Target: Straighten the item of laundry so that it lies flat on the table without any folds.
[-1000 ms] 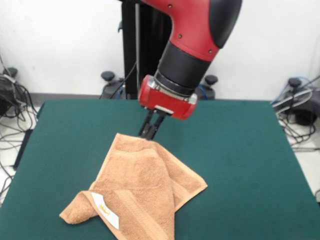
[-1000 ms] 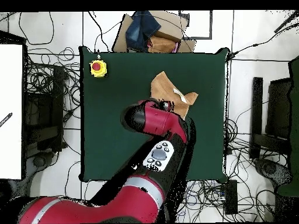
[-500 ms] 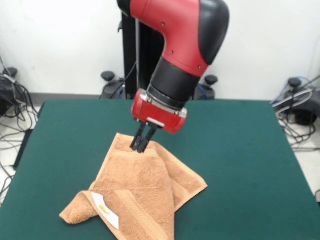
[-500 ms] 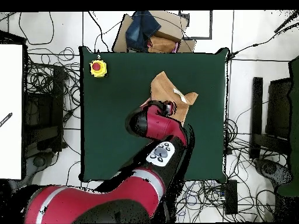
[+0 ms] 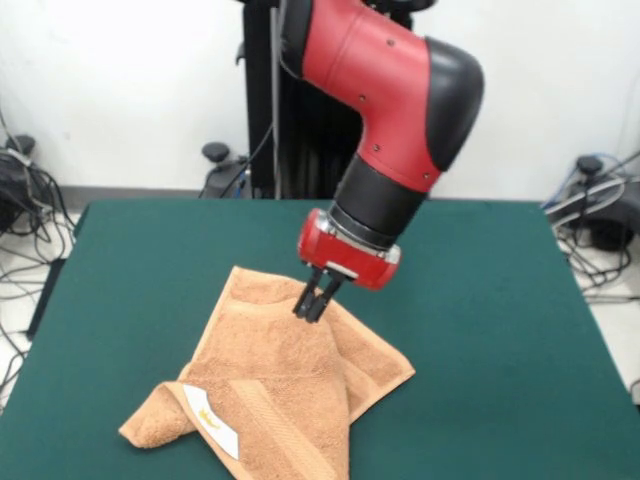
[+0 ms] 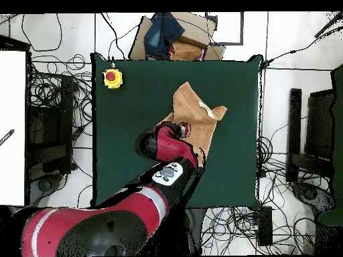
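One gripper [image 5: 314, 308], fingers pinched together, tips held above the one towel [image 5: 275, 385] near its far edge; no cloth is caught between them. Rumpled and folded over, spreading out below the gripper on the one green table [image 5: 490, 330]. One white label [image 5: 211, 420] showing.

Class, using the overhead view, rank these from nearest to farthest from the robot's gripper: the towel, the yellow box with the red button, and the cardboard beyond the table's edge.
1. Towel, directly beneath the gripper.
2. Cardboard, off the table's top edge.
3. Yellow box with the red button, upper-left table corner.
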Motion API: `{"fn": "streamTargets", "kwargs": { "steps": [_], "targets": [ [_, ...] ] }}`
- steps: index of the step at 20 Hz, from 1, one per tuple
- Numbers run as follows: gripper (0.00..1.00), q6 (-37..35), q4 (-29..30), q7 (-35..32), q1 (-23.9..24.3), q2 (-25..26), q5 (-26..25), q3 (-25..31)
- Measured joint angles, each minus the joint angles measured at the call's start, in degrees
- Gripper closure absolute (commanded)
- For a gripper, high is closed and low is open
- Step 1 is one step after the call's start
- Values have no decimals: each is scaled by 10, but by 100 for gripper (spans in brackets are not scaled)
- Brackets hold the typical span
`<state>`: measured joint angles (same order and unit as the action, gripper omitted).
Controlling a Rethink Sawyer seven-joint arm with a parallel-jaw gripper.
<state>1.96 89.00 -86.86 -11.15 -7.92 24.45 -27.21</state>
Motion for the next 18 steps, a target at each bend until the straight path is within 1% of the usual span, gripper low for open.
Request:
{"fn": "streamTargets", "kwargs": {
  "steps": [4,8,11,18],
  "targets": [
    [100,0,0,0,-29,17,30,-14],
    [100,0,0,0,-44,26,51,-23],
    [100,0,0,0,-42,31,56,-23],
    [100,25,-4,0,-7,52,57,-23]
  ]
}}
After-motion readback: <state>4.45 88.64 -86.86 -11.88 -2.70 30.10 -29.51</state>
